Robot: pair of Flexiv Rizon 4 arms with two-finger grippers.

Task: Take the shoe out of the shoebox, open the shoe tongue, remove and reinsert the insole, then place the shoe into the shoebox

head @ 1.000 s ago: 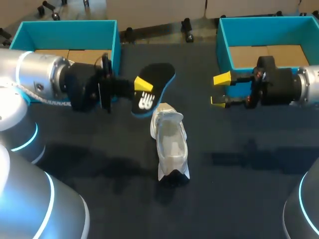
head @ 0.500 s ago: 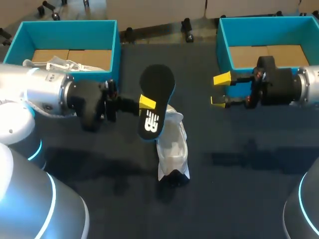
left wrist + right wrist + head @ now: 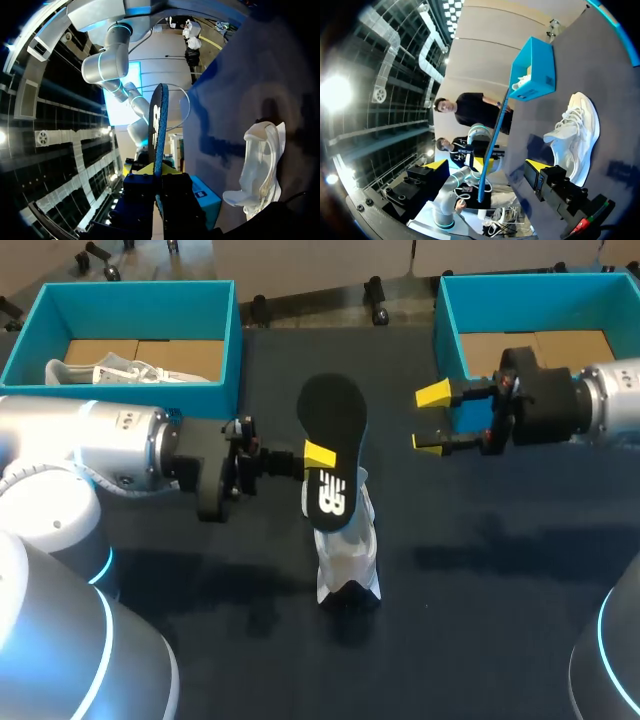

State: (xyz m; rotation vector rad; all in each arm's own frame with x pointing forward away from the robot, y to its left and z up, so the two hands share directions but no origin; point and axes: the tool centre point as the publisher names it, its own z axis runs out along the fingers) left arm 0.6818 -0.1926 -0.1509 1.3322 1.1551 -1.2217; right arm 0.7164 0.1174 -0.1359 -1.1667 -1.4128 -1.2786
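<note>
2 shoeboxes [image 3: 130,298] [image 3: 530,295], 2 shoes [image 3: 100,372] [image 3: 345,550], 1 insole [image 3: 335,420]. L tool [image 3: 322,455] is clenching insole, covering far end of shoe on bench [image 3: 500,620]; R tool [image 3: 430,420] is hanging released.

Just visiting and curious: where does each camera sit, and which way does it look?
Head view: above and behind the robot, looking down on the table; both arms show, left gripper holding the insole, right gripper open.
Left wrist view: on the left wrist, looking out along its gripper; the insole stands edge-on in it.
Right wrist view: on the right wrist, looking across the table; its yellow fingertips show.
Shared: all three see insole and white shoe.
</note>
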